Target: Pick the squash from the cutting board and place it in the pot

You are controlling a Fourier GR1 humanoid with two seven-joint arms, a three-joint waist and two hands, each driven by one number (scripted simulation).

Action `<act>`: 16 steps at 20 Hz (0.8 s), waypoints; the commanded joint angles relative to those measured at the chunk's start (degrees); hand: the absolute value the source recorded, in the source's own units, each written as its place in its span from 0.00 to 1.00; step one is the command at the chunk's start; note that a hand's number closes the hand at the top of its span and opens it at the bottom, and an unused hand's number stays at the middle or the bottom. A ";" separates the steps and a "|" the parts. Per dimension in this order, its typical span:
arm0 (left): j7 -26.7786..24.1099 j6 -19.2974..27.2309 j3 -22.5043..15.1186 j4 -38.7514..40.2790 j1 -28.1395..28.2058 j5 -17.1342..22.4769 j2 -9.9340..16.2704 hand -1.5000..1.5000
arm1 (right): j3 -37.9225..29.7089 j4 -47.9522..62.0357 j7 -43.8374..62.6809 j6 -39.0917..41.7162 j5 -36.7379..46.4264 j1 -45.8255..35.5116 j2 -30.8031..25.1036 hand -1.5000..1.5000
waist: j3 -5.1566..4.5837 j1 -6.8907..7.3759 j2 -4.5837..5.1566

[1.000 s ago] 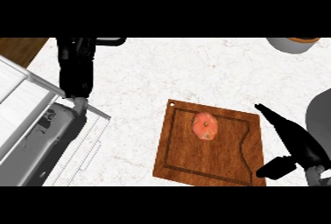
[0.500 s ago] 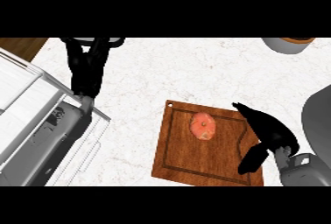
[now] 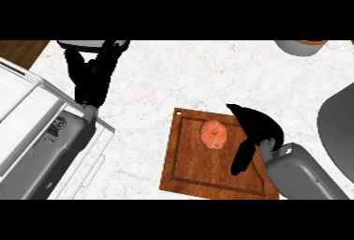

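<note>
pot: cut by top edge, upper right
cutting board: right edge hidden under right hand

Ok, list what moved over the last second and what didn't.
The right hand has swept leftward over the brown wooden cutting board, now just right of the orange squash, open, holding nothing. The left hand shifted slightly right near the top. Squash and board stayed put.

Bright, even light — shadows seemingly faint.
</note>
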 commanded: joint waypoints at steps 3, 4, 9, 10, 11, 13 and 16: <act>0.41 -1.87 -3.43 3.24 12.67 -5.17 8.58 0.50 | 0.43 6.74 5.31 1.94 -0.39 -3.96 3.46 0.00 | -0.71 0.84 0.49; 0.55 -0.89 -3.45 3.33 13.03 -5.42 7.66 0.50 | 1.89 7.24 5.01 0.90 0.93 -3.89 4.53 0.00 | -0.69 0.33 0.48; 1.65 -2.83 -1.72 1.75 13.06 -5.42 9.69 0.50 | 2.31 11.41 6.04 0.38 1.92 -7.05 6.74 0.00 | -0.65 0.65 0.34; 0.35 -2.70 -1.64 3.05 12.94 -5.49 8.44 0.50 | 2.27 12.41 6.11 1.36 1.55 -8.15 7.06 0.00 | -0.70 -0.35 0.72; 1.28 -3.69 -1.47 1.54 14.86 -4.65 9.87 0.50 | 1.71 12.08 5.68 0.13 1.76 -7.29 6.69 0.00 | -0.66 0.30 0.20; -0.14 -3.12 -1.49 2.17 15.54 -5.06 9.02 0.50 | 2.43 12.83 4.70 0.22 2.24 -7.03 6.71 0.00 | -0.66 -0.63 0.39; 0.56 -4.01 -0.97 1.28 15.30 -5.01 10.12 0.50 | 2.74 15.43 5.08 -0.06 2.35 -7.84 8.73 0.00 | -0.62 -0.31 0.39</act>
